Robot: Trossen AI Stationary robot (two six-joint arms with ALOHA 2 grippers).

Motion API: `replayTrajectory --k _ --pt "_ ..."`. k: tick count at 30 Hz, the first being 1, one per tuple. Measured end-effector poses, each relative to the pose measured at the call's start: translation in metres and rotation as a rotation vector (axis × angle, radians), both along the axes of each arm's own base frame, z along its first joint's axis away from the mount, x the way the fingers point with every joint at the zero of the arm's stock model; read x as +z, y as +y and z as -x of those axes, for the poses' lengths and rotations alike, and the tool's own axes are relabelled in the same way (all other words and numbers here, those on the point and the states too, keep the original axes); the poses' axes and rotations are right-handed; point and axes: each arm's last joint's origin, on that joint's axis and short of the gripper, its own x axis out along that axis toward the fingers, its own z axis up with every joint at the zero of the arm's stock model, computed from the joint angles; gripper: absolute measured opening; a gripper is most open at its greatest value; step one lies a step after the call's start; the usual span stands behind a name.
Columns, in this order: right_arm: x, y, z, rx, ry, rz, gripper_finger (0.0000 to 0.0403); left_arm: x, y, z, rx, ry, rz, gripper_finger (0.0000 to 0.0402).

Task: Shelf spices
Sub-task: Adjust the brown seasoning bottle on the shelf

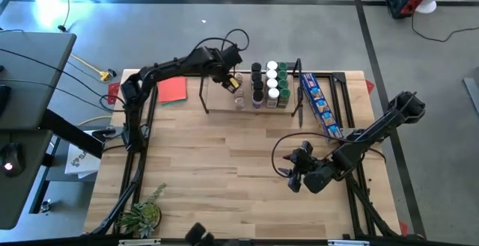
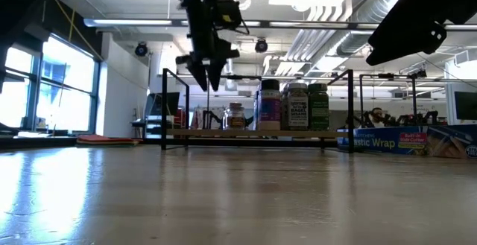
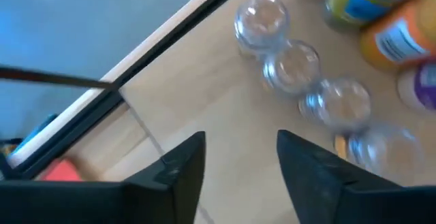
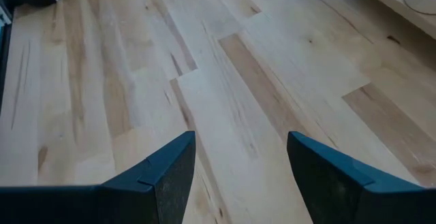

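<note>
Left gripper (image 1: 230,81) hangs above the shelf's (image 1: 217,102) bare end, fingers apart and holding nothing. Beside it, the spices (image 1: 268,85) stand packed toward the other end of the shelf; the wrist view shows a row of clear-topped jars (image 3: 293,66) just ahead of the fingers. No jar remains loose on the table (image 1: 224,171), so shelving looks nearly or fully done. Right gripper (image 1: 298,177) waits low over the table, fingers apart and empty.

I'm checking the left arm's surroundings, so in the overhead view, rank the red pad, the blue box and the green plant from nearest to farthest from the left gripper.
From the left gripper:
1. Red pad, just beside the shelf's left end.
2. Blue box, beyond the shelf's right end.
3. Green plant, at the table's near-left corner.
</note>
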Motion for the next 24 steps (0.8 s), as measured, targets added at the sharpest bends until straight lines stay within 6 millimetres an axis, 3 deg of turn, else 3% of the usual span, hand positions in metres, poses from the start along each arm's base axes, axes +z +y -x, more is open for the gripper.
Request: replayTrajectory --k 7,24 --pt "0.000 0.000 0.000 -0.001 -0.001 0.001 0.0227 -0.041 0.030 -0.009 0.050 0.026 0.048 0.0113" --pt "0.000 0.000 0.000 -0.002 0.000 0.001 0.0227 -0.049 0.026 -0.021 0.004 0.009 0.028 0.0064"
